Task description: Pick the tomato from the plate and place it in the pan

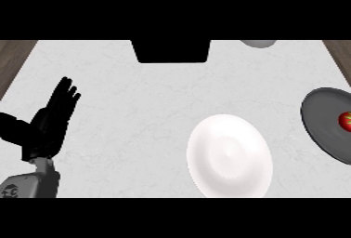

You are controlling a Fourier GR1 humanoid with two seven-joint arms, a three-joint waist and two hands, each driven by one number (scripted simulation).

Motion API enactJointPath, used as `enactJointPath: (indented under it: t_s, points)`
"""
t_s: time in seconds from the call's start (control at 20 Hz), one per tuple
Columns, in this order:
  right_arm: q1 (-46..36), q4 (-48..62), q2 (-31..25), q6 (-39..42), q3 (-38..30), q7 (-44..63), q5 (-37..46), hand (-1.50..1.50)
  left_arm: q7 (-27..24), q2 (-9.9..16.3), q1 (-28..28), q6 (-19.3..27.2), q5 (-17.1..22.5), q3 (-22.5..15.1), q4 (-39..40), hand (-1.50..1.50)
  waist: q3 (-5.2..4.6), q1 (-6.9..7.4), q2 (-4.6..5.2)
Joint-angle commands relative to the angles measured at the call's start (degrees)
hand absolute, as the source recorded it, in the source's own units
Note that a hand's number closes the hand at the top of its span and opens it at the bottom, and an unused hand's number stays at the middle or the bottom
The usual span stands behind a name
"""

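At the lower centre lies one smooth, glossy white plate (pixel 230 156), round and bare. At the left, one black left robot hand (pixel 49 122) rests released, fingers straight and raised. At the right edge, one dark matte pan (pixel 328 125) holds one shiny red tomato (pixel 345 121). The pale marbled counter (pixel 151 97) carries a grey rounded thing (pixel 258 43) at the top, perhaps a bowl.

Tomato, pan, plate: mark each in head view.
tomato (pixel 346 121), head view, its red skin.
pan (pixel 321 122), head view, bare dark floor left of the tomato.
plate (pixel 230 155), head view, white centre.
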Motion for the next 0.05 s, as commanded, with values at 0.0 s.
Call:
enactJointPath:
  t_s: [0.0]
  points:
    - [3.26, -1.62, 1.56, 5.87, 0.44, -7.94, -1.54, -1.50, 2.71, 0.23, 0.66, -0.52, 0.71, -0.51, -3.80, 0.00, -0.11, 0.10, -0.18]
